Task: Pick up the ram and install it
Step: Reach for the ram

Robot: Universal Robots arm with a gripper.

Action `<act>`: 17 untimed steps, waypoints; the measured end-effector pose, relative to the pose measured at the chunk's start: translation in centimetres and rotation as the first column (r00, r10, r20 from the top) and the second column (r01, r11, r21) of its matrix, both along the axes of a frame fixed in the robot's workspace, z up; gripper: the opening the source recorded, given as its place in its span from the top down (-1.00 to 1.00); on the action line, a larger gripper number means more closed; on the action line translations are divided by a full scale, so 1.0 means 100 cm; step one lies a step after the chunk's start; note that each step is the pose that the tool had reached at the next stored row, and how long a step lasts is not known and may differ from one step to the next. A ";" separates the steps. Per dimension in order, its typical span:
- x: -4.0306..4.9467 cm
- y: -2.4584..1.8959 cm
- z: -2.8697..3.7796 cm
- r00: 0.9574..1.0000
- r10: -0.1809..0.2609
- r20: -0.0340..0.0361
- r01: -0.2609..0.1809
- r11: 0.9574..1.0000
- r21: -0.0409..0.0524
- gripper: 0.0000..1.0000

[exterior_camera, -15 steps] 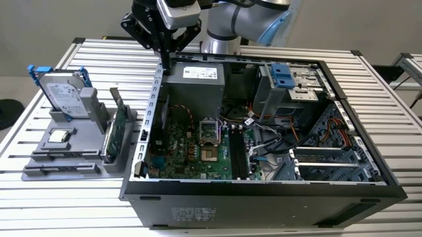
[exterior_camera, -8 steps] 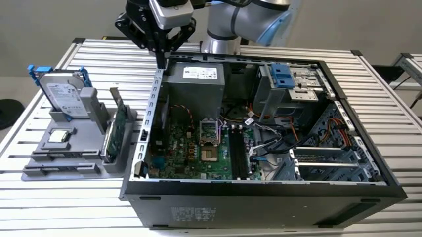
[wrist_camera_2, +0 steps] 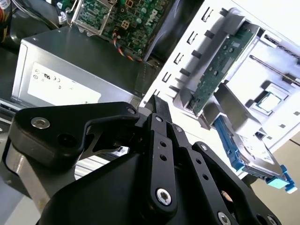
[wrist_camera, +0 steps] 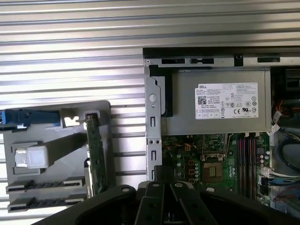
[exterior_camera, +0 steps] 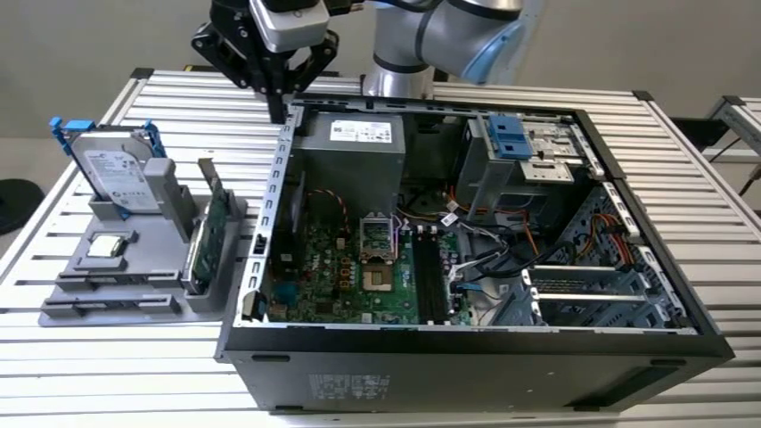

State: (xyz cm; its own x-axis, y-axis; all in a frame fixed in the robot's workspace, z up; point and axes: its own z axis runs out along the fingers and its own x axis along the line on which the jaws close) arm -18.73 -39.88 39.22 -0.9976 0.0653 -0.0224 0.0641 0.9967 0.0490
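My gripper (exterior_camera: pixel 281 114) hangs shut above the back left corner of the open computer case (exterior_camera: pixel 253 294), with nothing between its fingers. The second wrist view shows its black fingertips (wrist_camera_2: pixel 158 104) pressed together. The ram (exterior_camera: pixel 119 280) seems to be the thin dark strip standing on edge in a front slot of the grey holder (exterior_camera: pixel 84 314), on the exterior view's left; its details are too small to tell. In the first wrist view that strip (wrist_camera: pixel 44 185) lies well off to the side of my gripper. The motherboard's long black memory slots (exterior_camera: pixel 426 272) (wrist_camera: pixel 247 159) sit beside the processor socket.
The holder also carries a silver hard drive (exterior_camera: pixel 113 169) with blue rails, an upright green card (exterior_camera: pixel 205 254) and a small square chip (exterior_camera: pixel 107 247). A grey power supply (exterior_camera: pixel 351 147) fills the case's back corner. Cables (exterior_camera: pixel 487 259) and a drive cage (exterior_camera: pixel 523 156) crowd its far side.
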 end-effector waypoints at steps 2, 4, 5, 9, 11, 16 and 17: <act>-0.0038 0.0000 -0.0001 1.000 0.002 0.000 -0.002 1.000 0.000 1.00; -0.0073 0.0000 -0.0001 1.000 0.004 0.000 -0.004 1.000 0.000 1.00; -0.0092 0.0000 -0.0002 1.000 0.004 0.000 -0.004 1.000 0.000 1.00; -0.0156 0.0000 -0.0003 1.000 0.007 0.000 -0.007 1.000 0.000 1.00; -0.0192 0.0000 -0.0004 1.000 0.009 0.000 -0.009 1.000 0.000 1.00; -0.0273 0.0000 -0.0005 1.000 0.013 0.000 -0.013 1.000 0.000 1.00; -0.0287 0.0000 -0.0006 1.000 0.013 0.000 -0.013 1.000 0.000 1.00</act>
State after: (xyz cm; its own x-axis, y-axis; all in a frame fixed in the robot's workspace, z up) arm -21.61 -39.88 39.16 -0.9984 0.0519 -0.0223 0.0507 0.9975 0.0490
